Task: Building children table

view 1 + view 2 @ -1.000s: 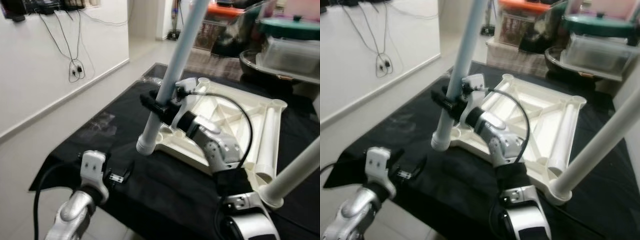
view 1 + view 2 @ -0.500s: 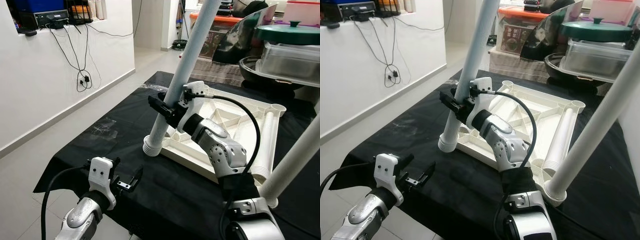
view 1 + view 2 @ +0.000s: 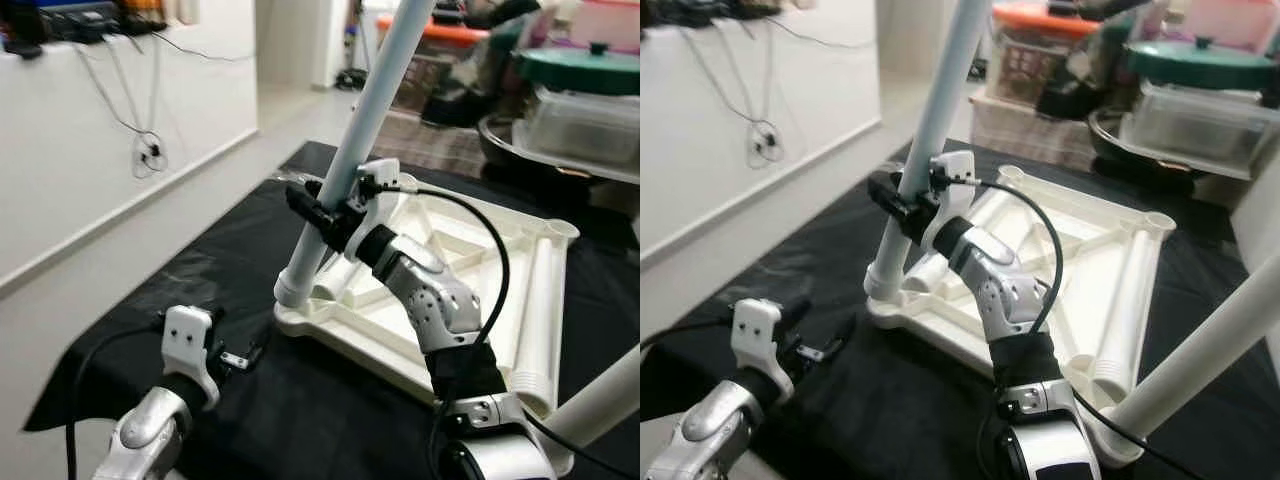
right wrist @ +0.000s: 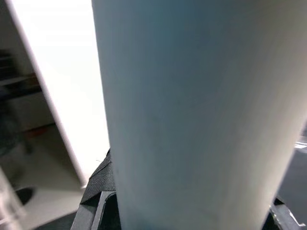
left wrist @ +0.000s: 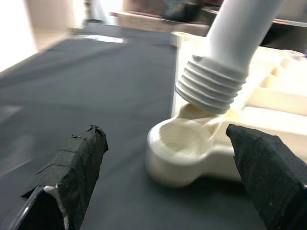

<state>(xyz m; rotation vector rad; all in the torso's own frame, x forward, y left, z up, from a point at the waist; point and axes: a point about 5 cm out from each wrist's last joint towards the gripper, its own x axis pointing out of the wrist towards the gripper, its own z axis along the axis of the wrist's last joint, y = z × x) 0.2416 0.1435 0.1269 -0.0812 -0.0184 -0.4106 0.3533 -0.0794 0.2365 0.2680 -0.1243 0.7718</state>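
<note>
One leg (image 3: 362,130) is in hand, and its threaded end sits tilted just above the corner socket (image 5: 180,143) of the upturned tabletop (image 3: 470,270). From left to right:

1. Left jaws (image 5: 168,177): spread open, holding nothing, low over the black cloth (image 3: 180,290) that covers the surface, with the socket ahead of their taped fingertips (image 5: 76,163). Keep them clear of the threads, or use them to steady the corner.
2. Right jaws (image 3: 322,213): clamped round the leg a little above its threaded end. Bring the leg upright before lowering; at the present lean the threads would likely cross or jam on the rim. Centre the end over the socket, lower it, then turn.
3. Materials: the leg is a smooth, pale, round tube ending in ridged plastic threads. The tabletop is cream moulded plastic, ribbed underneath, with a round cup at each corner. Another leg (image 3: 600,400) already stands in the near right corner, and one more tube (image 3: 535,300) lies along the right edge.
</note>
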